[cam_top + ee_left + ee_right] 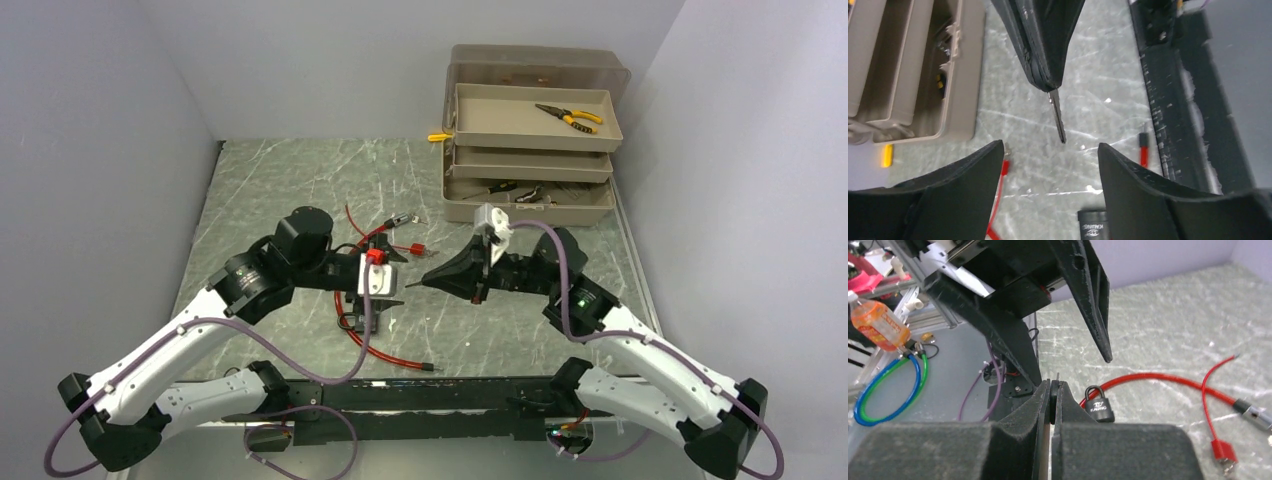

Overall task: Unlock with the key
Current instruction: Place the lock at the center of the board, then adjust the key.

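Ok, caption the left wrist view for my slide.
Shut right gripper holds a thin silver metal key toward the open left gripper.

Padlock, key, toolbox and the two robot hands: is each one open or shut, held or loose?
Padlock: shackle closed, sitting on the table, not held.
Key: pinched in the right gripper, sticking out, not in the padlock.
Right gripper: shut on the key.
Left gripper: open, holding nothing.
Toolbox: open, trays stepped out.
Red cable: lying loose on the table.
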Available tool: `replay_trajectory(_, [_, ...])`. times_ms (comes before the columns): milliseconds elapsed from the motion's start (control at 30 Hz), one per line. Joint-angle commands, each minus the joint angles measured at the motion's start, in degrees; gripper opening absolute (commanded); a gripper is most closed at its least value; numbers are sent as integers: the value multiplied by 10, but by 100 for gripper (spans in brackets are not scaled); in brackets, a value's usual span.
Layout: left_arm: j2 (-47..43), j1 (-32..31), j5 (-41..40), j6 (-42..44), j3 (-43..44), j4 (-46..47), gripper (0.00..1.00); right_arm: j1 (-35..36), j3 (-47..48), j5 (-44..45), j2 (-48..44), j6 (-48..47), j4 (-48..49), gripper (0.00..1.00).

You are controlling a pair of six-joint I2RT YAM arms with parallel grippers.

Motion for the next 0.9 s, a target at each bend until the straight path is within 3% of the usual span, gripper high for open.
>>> replay_trajectory(0, [-11,30,161,-139,27,-2,65,-1,16,-61,-33,-105,35,0])
replay_trajectory(67, [-13,52,214,-176,22,8,62,0,45,-89,-25,-159,-8,0])
replay_trajectory(167, [-12,73,274,-232,14,26,97,0,89,-121,-7,-214,-56,0])
replay_trajectory(200, [-13,83,295,-254,12,39,99,0,104,-133,0,-234,-67,0])
replay_trajectory(333, [1,135,405,-446,-1,134,99,9,169,-177,22,-340,-153,0])
replay_trajectory(467, [59,169,513,-672,-26,317,99,30,227,-194,39,-461,-217,0])
replay_trajectory(700, [63,155,544,-763,-25,385,97,117,344,-91,108,-645,-378,0])
replay_trajectory(867, [58,153,565,-774,11,362,80,177,391,8,137,-712,-434,0])
